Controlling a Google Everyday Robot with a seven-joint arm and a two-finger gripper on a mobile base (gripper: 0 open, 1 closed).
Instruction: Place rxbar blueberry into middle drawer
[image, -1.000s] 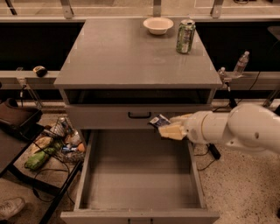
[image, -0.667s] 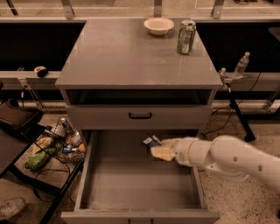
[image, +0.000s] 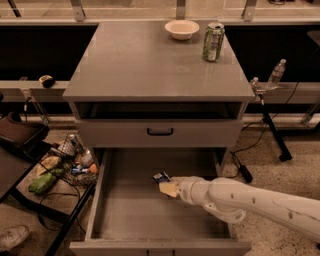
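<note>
Rxbar blueberry (image: 161, 177) has dropped with us from the upper drawer front, still pinched in the hand (image: 166, 185), now low inside the open middle drawer (image: 132, 215), so we judge release is next.

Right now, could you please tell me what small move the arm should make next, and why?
Probably lower a little and let go: the gripper holds the snack bar inside the open middle drawer, just above its floor.
</note>
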